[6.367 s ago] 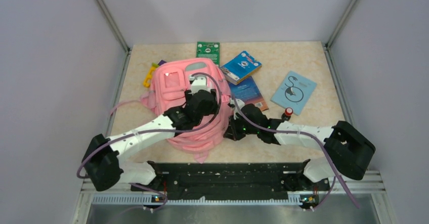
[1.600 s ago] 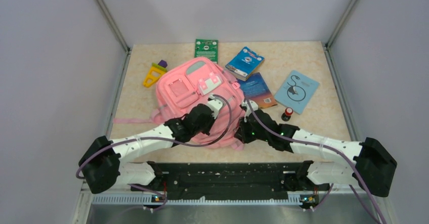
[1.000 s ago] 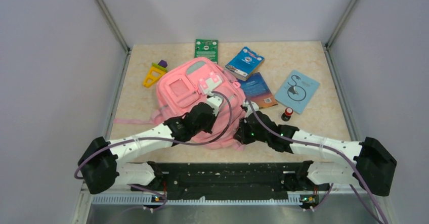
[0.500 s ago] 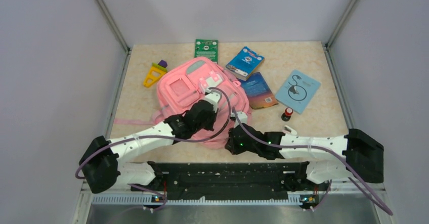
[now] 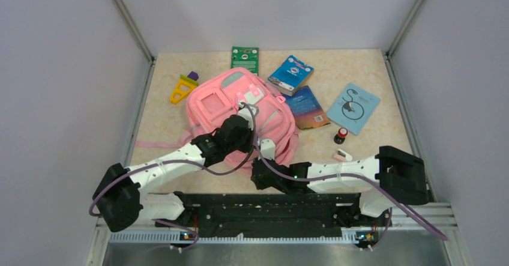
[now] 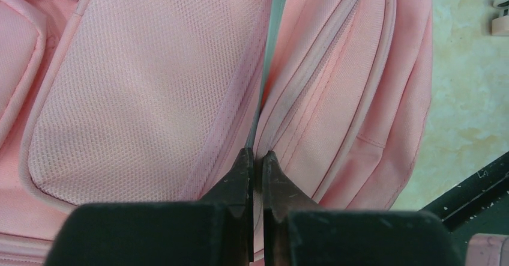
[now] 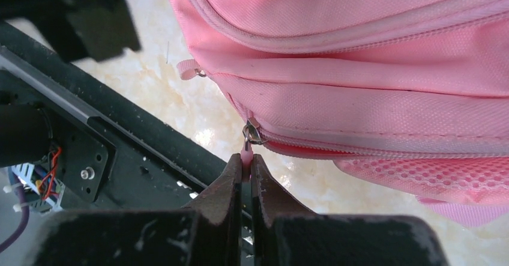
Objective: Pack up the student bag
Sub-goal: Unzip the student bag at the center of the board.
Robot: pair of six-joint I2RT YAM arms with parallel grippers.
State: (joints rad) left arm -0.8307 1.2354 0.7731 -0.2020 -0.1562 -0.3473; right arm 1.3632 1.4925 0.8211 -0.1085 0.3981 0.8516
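Observation:
The student bag (image 5: 219, 101), pink with white patches, lies flat in the middle of the table. My left gripper (image 5: 245, 113) rests on top of it. In the left wrist view the gripper (image 6: 256, 155) is shut, pinching a fold of bag fabric (image 6: 150, 98) beside the mesh pocket. My right gripper (image 5: 265, 158) sits at the bag's near edge. The right wrist view shows this gripper (image 7: 246, 159) shut on the pink zipper pull (image 7: 245, 152), just under the metal slider (image 7: 252, 133) of the bag (image 7: 372, 68).
Behind and right of the bag lie a green card (image 5: 245, 59), a blue box (image 5: 290, 74), a dark blue book (image 5: 307, 107) and a light blue booklet (image 5: 355, 108). A red-capped bottle (image 5: 340, 136), a small pink piece (image 5: 343, 155) and a yellow toy (image 5: 182, 87) lie nearby. The black rail (image 5: 264, 209) runs along the front.
My right gripper has slid left along the bag's near edge with the zipper pull, its arm folding inward. My left gripper has shifted slightly farther up the bag.

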